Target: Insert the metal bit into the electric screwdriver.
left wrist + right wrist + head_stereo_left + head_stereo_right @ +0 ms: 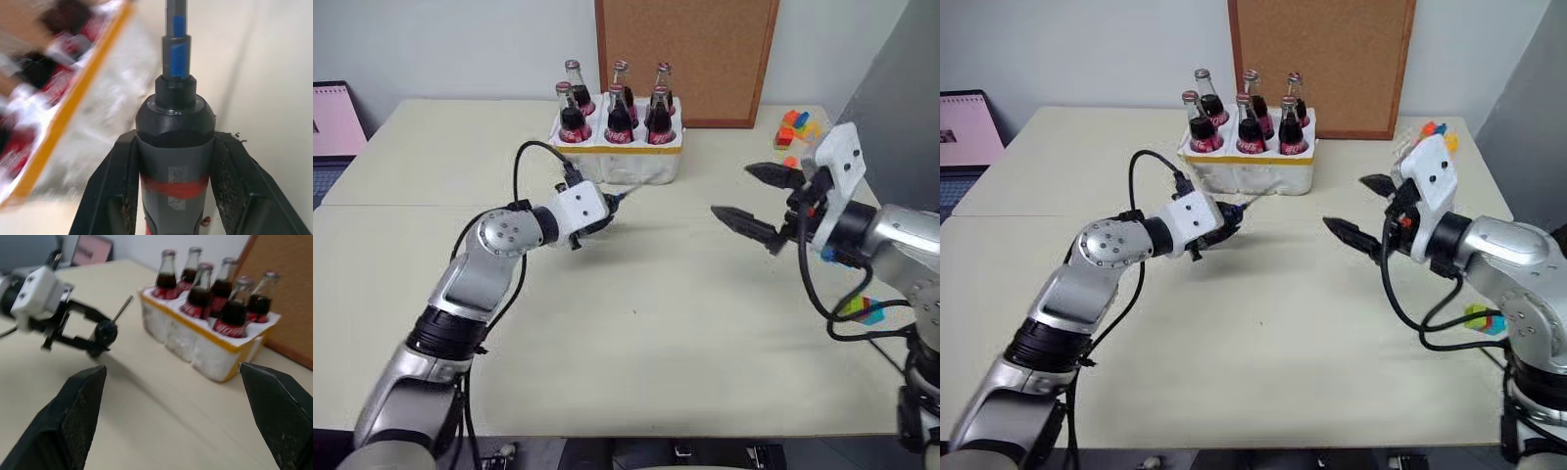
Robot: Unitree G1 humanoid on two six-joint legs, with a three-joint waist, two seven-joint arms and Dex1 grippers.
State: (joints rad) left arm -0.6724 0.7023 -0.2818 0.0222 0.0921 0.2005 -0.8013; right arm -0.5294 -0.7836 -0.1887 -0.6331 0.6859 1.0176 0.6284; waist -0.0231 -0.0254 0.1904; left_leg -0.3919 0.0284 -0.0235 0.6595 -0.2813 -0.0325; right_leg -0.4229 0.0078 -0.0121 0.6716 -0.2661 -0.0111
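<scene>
At left, your left gripper (173,161) hangs above the cream table (636,372), jaws clamped on the electric screwdriver (175,147) by its red band. The metal bit (122,308) juts from the tool's nose, pointing toward the white tray (636,162) of six cola bottles (619,116) just beyond. At right, well apart from the tool, your right gripper (756,201) hovers with jaws spread wide and holding nothing, coloured blocks (796,125) behind it.
</scene>
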